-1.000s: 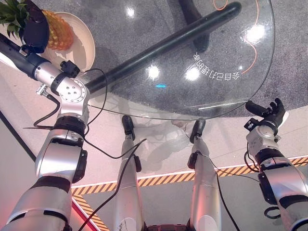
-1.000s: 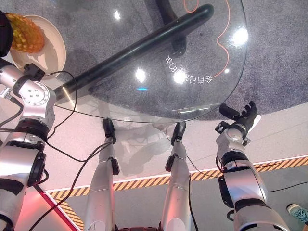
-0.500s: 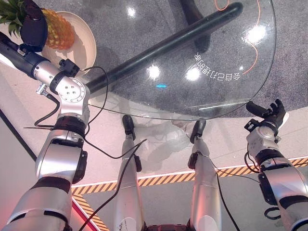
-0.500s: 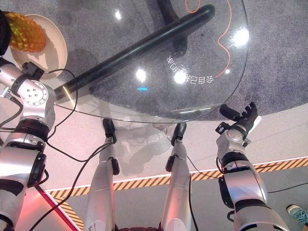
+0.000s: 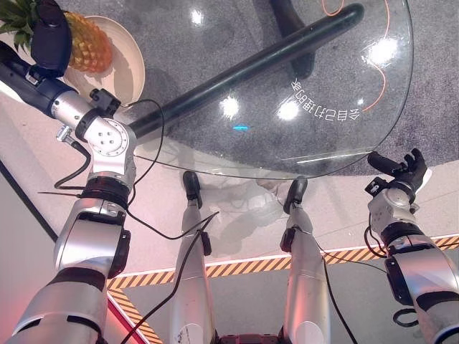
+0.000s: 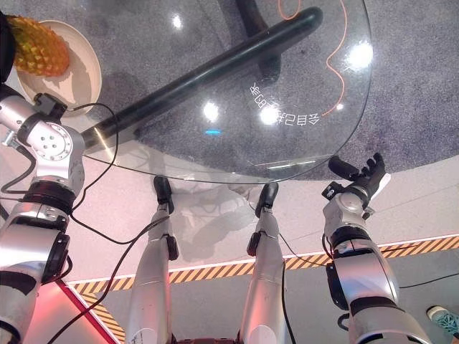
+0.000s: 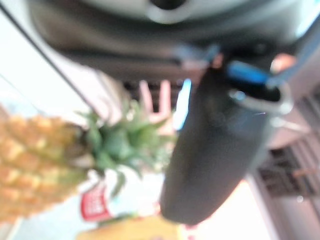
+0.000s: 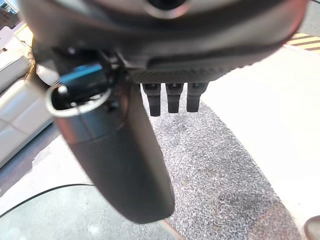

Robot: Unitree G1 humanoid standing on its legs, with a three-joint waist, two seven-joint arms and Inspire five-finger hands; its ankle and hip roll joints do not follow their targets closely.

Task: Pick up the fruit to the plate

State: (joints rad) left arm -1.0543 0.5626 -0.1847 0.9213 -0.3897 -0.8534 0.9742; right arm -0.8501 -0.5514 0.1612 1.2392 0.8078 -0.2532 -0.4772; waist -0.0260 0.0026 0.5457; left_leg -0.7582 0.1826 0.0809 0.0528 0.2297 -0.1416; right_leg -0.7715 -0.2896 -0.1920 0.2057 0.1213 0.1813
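A pineapple (image 5: 91, 47) with a green crown lies over the cream plate (image 5: 128, 66) at the far left corner of the glass table (image 5: 308, 79). My left hand (image 5: 50, 39) reaches in from the left and covers the fruit where crown meets body, its fingers spread open. In the left wrist view the pineapple (image 7: 30, 165) and its leaves sit just beside the thumb (image 7: 215, 150). My right hand (image 5: 401, 172) hangs idle off the table's near right edge, fingers straight and holding nothing; its thumb (image 8: 125, 165) sticks out over grey carpet.
A thick black bar (image 5: 251, 68) runs slantwise under the glass top. An orange cable (image 5: 376, 50) curls on the carpet at the far right. Yellow-black striped tape (image 5: 237, 266) crosses the floor near me.
The whole picture has shifted slightly. My left hand and the pineapple stay over the plate; the right hand has not moved.
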